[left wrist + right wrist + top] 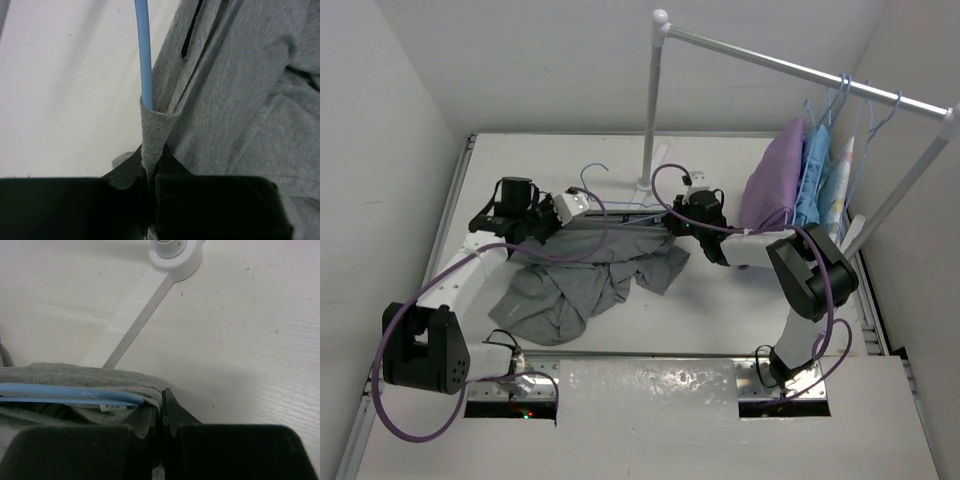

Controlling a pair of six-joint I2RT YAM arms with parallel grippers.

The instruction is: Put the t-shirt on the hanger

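The grey t-shirt [582, 282] lies crumpled on the table between the arms, its top edge stretched between the two grippers. The pale-blue hanger [592, 177] has its hook showing behind the shirt. My left gripper [563, 212] is shut on the shirt's fabric edge [151, 131], with the hanger wire [145, 55] entering the fabric fold just above the jaws. My right gripper [682, 228] is shut on the shirt's other edge [145, 390], where the hanger's blue end [75, 392] lies inside the fabric beside the fingers.
A white clothes rail [800, 70] stands at the back right, its upright post [650, 100] and foot [175, 252] just behind the shirt. A purple garment [770, 180] and light-blue garments [817, 175] hang on it at the right.
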